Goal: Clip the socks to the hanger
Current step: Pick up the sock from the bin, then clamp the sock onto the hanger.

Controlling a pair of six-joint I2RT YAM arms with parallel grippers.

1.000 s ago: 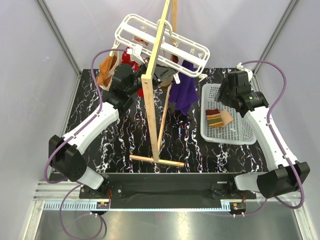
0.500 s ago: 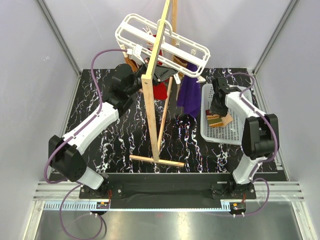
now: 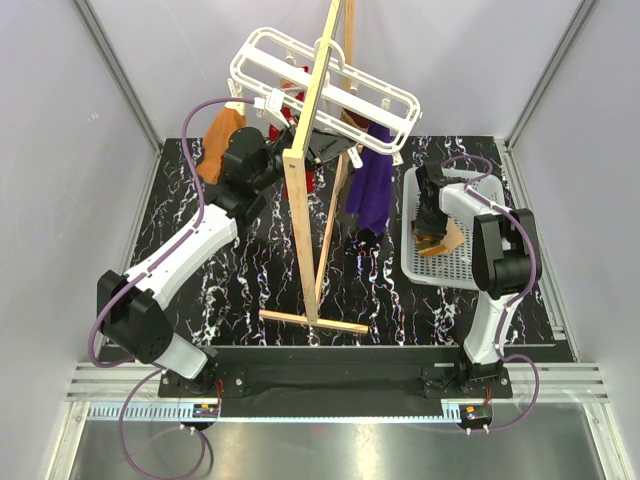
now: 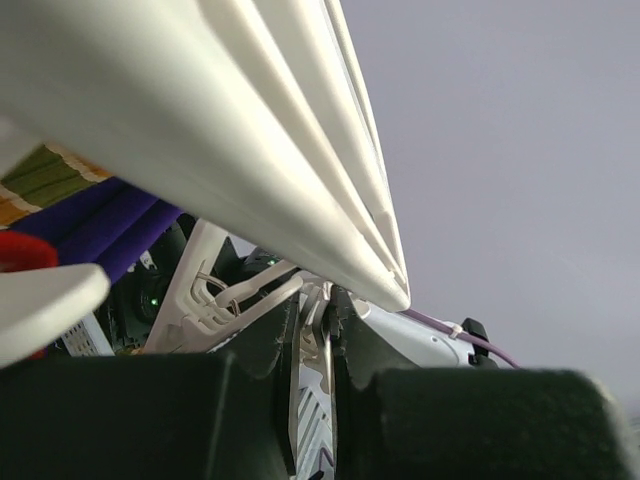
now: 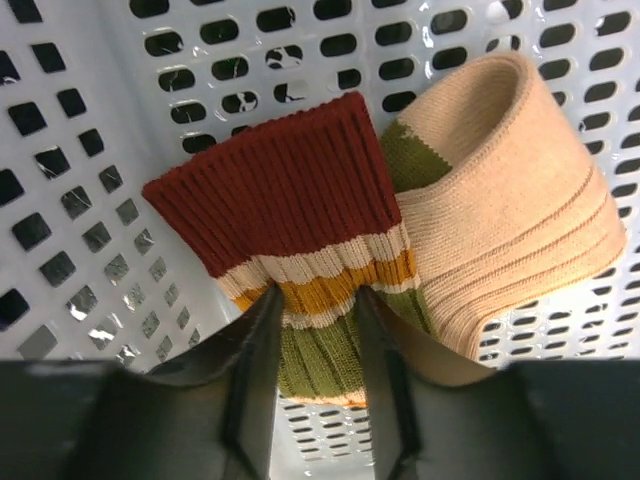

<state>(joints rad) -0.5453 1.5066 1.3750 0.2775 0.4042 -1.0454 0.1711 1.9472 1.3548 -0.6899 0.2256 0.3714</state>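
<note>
The white hanger (image 3: 330,85) hangs on the wooden stand, with a red sock (image 3: 312,178), a purple sock (image 3: 370,190) and an orange sock (image 3: 213,150) hanging from it. My left gripper (image 3: 268,122) is up at the hanger's near edge. In the left wrist view the left gripper (image 4: 316,345) is shut on a white peg (image 4: 320,325) under the hanger bars (image 4: 250,130). A striped sock (image 5: 300,220) lies in the white basket (image 5: 100,200). My right gripper (image 5: 315,330) is closing on its green and orange bands. In the top view the right gripper (image 3: 432,222) is down in the basket.
The tall wooden A-frame stand (image 3: 305,200) stands mid-table between the arms. The perforated basket (image 3: 470,265) sits at the right on the black marbled table (image 3: 230,280). Tan fabric (image 5: 500,230) lies against the striped sock. Grey walls close in the back and sides.
My right arm folded inward and dropped its gripper into the basket onto the striped sock. The hanger and its socks swung slightly. My left gripper stayed at the hanger's near edge.
</note>
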